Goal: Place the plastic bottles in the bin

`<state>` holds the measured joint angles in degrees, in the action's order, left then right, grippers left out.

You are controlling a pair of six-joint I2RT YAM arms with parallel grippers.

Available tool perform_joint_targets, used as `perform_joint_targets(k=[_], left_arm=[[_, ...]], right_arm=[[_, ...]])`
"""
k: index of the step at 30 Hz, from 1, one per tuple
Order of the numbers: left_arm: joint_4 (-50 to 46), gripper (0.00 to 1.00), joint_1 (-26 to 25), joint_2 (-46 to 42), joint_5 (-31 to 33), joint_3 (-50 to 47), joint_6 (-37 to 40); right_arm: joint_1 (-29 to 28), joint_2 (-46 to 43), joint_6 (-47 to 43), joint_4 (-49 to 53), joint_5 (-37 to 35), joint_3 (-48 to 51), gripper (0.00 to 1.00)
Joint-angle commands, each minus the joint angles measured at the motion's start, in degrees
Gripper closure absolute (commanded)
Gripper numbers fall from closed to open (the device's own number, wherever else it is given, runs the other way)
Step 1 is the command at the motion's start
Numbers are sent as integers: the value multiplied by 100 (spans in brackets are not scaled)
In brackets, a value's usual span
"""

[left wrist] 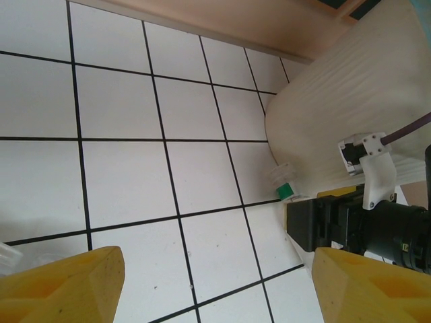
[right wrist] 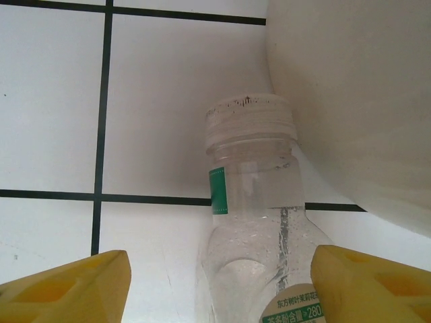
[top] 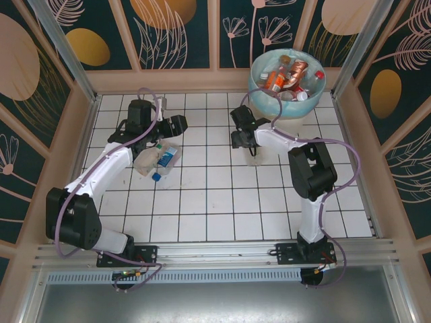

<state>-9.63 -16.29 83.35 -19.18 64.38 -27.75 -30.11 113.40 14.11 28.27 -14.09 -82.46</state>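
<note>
Top external: round light-blue bin point(top: 286, 94) holds many; few clear plastic bottles point(top: 158, 160) remain on tiled worktop point(top: 202, 202). Left tool point(left wrist: 219, 276), right tool point(right wrist: 219, 269) released, empty.

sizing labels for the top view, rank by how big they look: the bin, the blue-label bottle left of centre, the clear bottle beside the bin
1. bin, by far largest
2 and 3. blue-label bottle and clear bottle look alike; the clear one is partly covered, so unranked
</note>
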Motion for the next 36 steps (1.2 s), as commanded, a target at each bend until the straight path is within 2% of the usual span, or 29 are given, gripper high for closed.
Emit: perform_joint_targets(k=[1,4,9,16,22,28,32,36], left_arm=[[93,26,-6,60,-136,6,-30],[63,26,-8,92,-172,12,-16],[40,26,-12,168,-174,98,50],[101,26,-13,338,-255,265,33],[84,26,-19,494,-323,321,66],[120,26,-7,589,-406,333,58],[59,26,-11,655,-419,412,128],[15,26,-11,725,-446,559,163]], right_arm=[[-54,288,302,614,324,365,25],[-92,200,321,686,290,328,25],[-420,-119,359,674,468,103,32],[-599,-579,410,590,-367,72,30],[-548,-338,365,733,-616,196,24],[-520,-39,443,655,-336,352,25],[-512,6,426,567,-73,341,31],[-518,-52,378,613,4,164,47]])
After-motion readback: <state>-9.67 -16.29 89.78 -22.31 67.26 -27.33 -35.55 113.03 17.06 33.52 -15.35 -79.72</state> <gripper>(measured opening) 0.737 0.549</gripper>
